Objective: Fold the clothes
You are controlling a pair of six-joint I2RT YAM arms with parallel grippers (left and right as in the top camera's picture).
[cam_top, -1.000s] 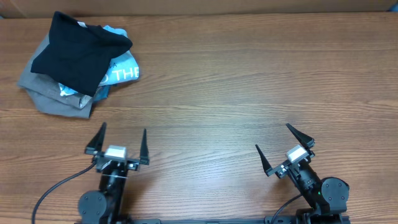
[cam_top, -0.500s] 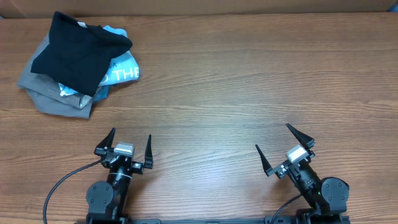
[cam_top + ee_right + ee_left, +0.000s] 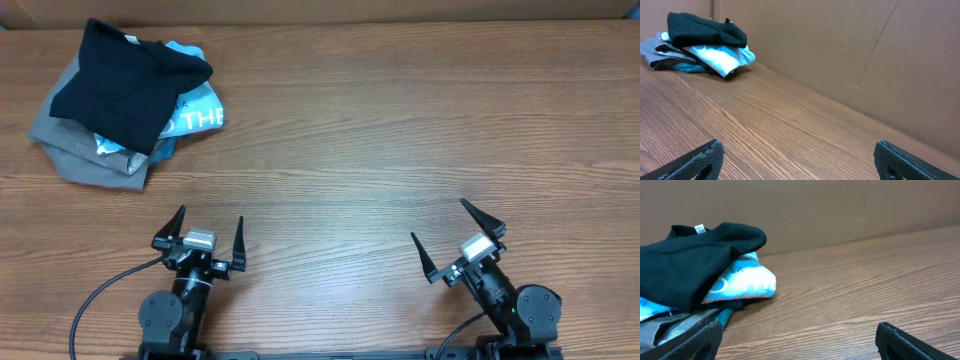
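Wood-grain surface [image 3: 400,130] fills pretty much the whole overhead view, with a plain cardboard wall [image 3: 840,40] behind it in both wrist views. The only clutter is a heap of laundry in the far left corner. The black T-shirt [image 3: 120,85] you're after is crumpled on top of that heap. It's draped over a light blue tee [image 3: 195,115] with white lettering, and a grey garment [image 3: 85,160] is squashed underneath at the near edge. Being on top is handy. My guess is you can lift it off without dragging the other two along, though the folds overlap enough that you should watch for a snag. All that bare wood between the pile and the arms looks like the obvious spot to spread it flat, so nothing about the fold has started yet. Both arms are parked at the near edge, well away from the clothes. The left gripper [image 3: 210,213] has its fingers spread wide with nothing in them, and it's the closer one to the pile, so I'd reach with that. The right gripper [image 3: 437,218] is just as wide apart and just as empty, angled over on its own side. Smallest detail: the little white label [image 3: 699,228] peeks out at the shirt's top edge in the left wrist view, which tells you where the neck is.
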